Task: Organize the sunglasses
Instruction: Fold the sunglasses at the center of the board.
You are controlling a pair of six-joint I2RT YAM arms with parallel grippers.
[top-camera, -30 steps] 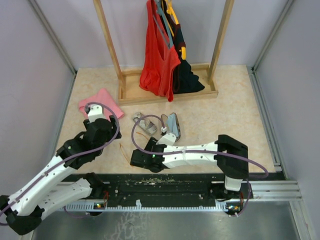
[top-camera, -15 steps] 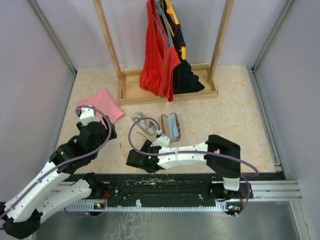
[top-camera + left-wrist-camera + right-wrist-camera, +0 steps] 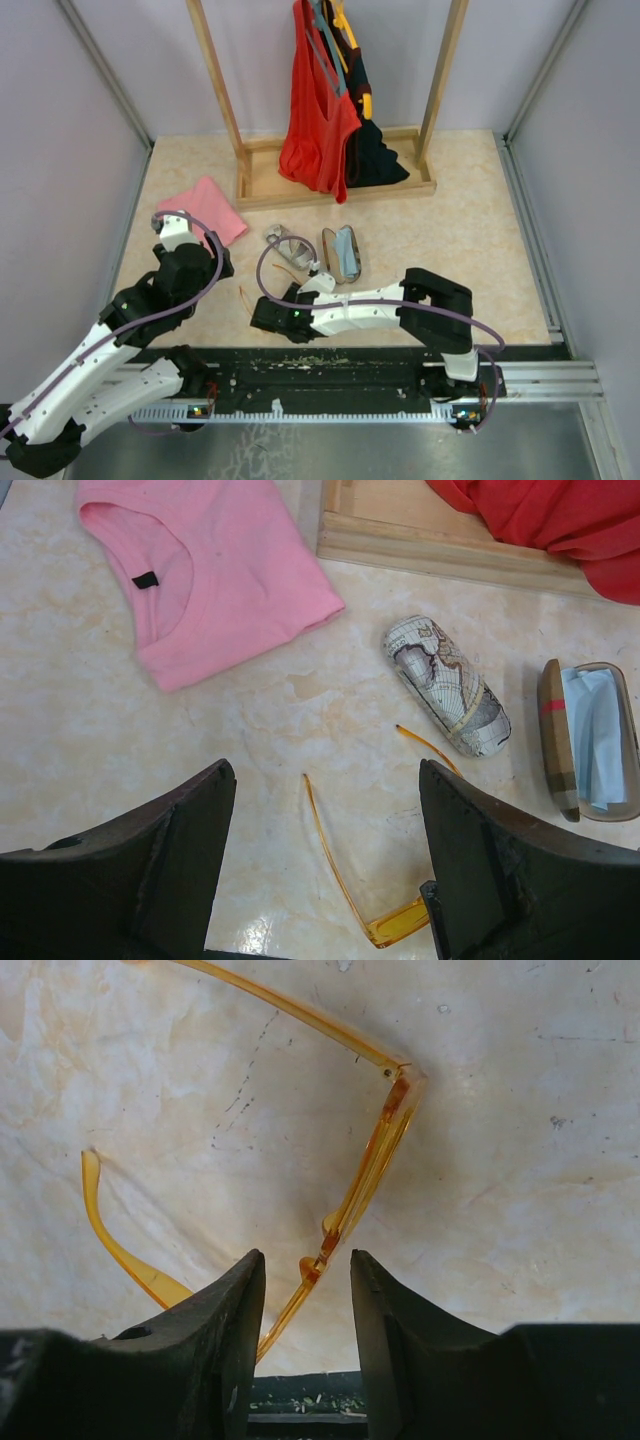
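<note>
While my right gripper point(image 3: 307, 1257) stands partly closed, its two fingers straddle the front of the sunglasses point(image 3: 372, 1155) right at the nose pads. A sliver of pale table point(image 3: 520, 1160) shows on either side of the thin orange frame, so where I can see it I am not pinching it. The frame front runs away from my fingertips, slanting up and to the right to a hinge. From that hinge one slim arm stretches off to the upper left. The other arm curls on the table just left of my left finger. Behind my fingers is the dark strip at the table's near edge.

My left gripper point(image 3: 325, 775) hangs above the table, fingers spread wide and released, gripping nothing. On the table below the gap between them lies one of the sunglasses' arms, and the corner of the frame sits low beside my right finger. Further out and to the right lies a closed case printed with an old map point(image 3: 450, 700). Beyond that, near the right edge, a brown case point(image 3: 555, 740) lies open with a light blue cloth point(image 3: 598, 735) inside. Ahead and to the left lies a pink shirt point(image 3: 210, 570). Farthest out runs the wooden rack base point(image 3: 450, 555), with a red garment point(image 3: 540, 515) hanging down over it.
</note>
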